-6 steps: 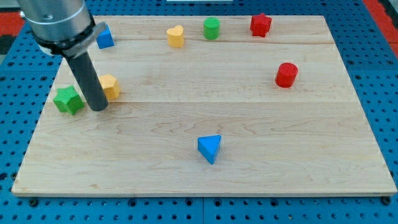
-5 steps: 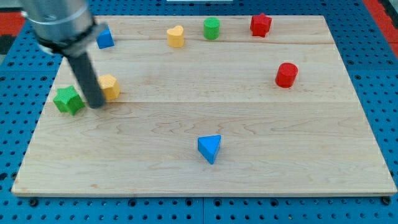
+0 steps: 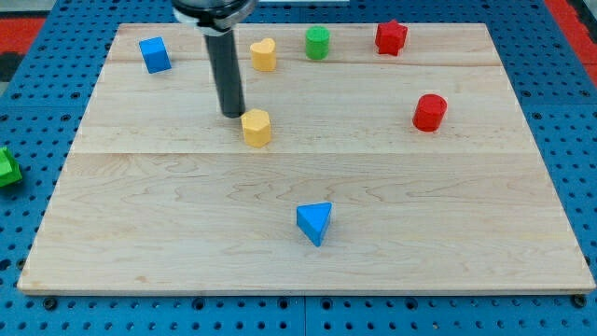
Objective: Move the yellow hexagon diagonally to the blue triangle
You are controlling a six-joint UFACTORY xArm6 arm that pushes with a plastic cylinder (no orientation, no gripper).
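My tip: end of a plain dark rod with no jaws to open or close, resting on the wooden board just left of and slightly beyond the yellow hexagon, close to touching it.

Blue triangle: nearer, right of the hexagon, well apart.

Far edge, left to right: blue block, yellow heart, green cylinder, red star.

Right side: red cylinder.

Off the board, far left: green block, partly cut off.

My tip down on the board, rod nearly upright.
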